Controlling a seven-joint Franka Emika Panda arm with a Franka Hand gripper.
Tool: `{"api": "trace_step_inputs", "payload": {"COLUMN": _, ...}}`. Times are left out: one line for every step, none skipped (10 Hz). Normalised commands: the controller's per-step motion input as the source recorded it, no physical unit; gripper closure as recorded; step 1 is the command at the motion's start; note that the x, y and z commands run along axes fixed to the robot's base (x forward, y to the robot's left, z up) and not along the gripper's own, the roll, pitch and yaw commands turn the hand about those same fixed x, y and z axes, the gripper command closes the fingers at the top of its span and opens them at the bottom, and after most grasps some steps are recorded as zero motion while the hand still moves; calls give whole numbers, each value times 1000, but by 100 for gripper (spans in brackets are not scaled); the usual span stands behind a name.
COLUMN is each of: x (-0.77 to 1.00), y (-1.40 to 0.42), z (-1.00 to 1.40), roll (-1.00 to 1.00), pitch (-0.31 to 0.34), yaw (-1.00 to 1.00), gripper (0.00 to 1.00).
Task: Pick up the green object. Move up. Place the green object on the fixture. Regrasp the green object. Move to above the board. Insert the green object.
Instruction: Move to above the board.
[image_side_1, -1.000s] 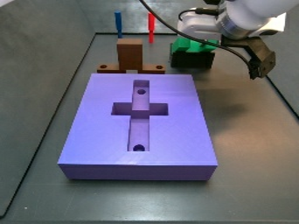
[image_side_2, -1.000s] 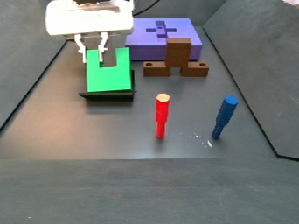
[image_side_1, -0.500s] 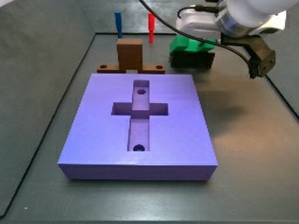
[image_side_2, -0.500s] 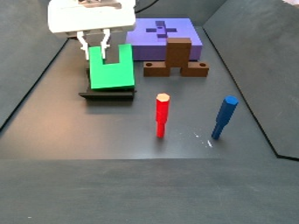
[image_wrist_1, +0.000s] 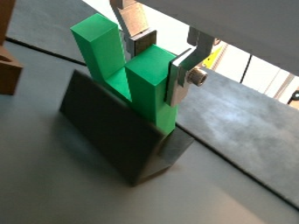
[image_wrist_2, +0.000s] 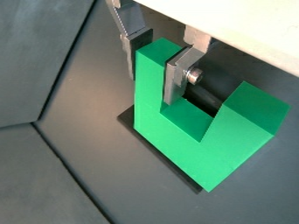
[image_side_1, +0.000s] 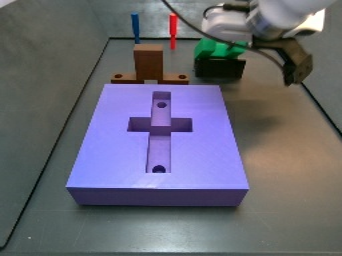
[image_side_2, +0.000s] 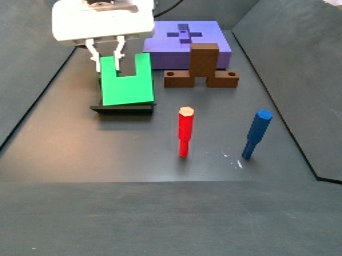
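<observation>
The green object (image_wrist_1: 140, 87) (image_wrist_2: 198, 140) is a bright U-shaped piece standing with its arms up on the dark fixture (image_wrist_1: 111, 140) (image_side_2: 123, 107). My gripper (image_wrist_1: 162, 70) (image_wrist_2: 156, 74) comes down from above with its silver fingers on either side of one arm, shut on it. In both side views the gripper (image_side_2: 107, 58) (image_side_1: 227, 35) hangs over the green object (image_side_2: 127, 88) (image_side_1: 214, 50), which rests on the fixture (image_side_1: 221, 70). The purple board (image_side_1: 187, 150) (image_side_2: 174, 45) with its cross-shaped recess lies flat on the floor, apart from the fixture.
A reddish-brown upright block (image_side_1: 148, 62) (image_side_2: 203, 65) on a flat base stands a short way from the board's edge. A red peg (image_side_2: 185, 132) and a blue peg (image_side_2: 257, 133) stand upright on the floor. Dark walls enclose the work area.
</observation>
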Motion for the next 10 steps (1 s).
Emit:
{"api": "trace_step_inputs", "payload": {"x": -29, "y": -42, "z": 1400, "roll": -8, "pitch": 12, "yaw": -79, "gripper": 100}}
{"api": "trace_step_inputs", "payload": {"x": -50, "y": -43, "z": 1400, "roll": -53, "pitch": -4, "yaw": -84, "gripper": 100}}
{"api": "trace_step_inputs", "payload": {"x": -68, "y": -9, "z": 1400, "roll": -67, "pitch": -4, "yaw": -47, "gripper": 100}}
{"api": "trace_step_inputs", "payload": {"x": -66, "y": -19, "z": 1400, "roll": -48, "pitch": 38, "yaw": -30, "gripper": 100}}
{"api": "trace_step_inputs", "payload": {"x": -41, "y": -29, "z": 1400, "roll": -11, "pitch": 56, "yaw": -26, "gripper": 100}}
{"api": "trace_step_inputs", "payload": {"x": -36, "y": -26, "z": 1400, "roll": -7, "pitch": 65, "yaw": -18, "gripper": 100}}
{"api": "trace_step_inputs", "payload": {"x": 8, "y": -15, "z": 549, "roll": -18, "pitch": 92, "yaw": -1, "gripper": 100}}
{"api": "trace_step_inputs", "payload": {"x": 27, "y": -14, "z": 296, "roll": -11, "pitch": 102, "yaw": 9, "gripper": 100}}
{"api": "trace_step_inputs", "payload": {"x": -1168, "y": -1400, "z": 279, "roll": -1000, "pitch": -13, "yaw": -1, "gripper": 100}}
{"api": "trace_step_inputs", "payload": {"x": -1176, "y": -1400, "z": 282, "roll": -1000, "pitch": -18, "yaw": 3, "gripper": 100}}
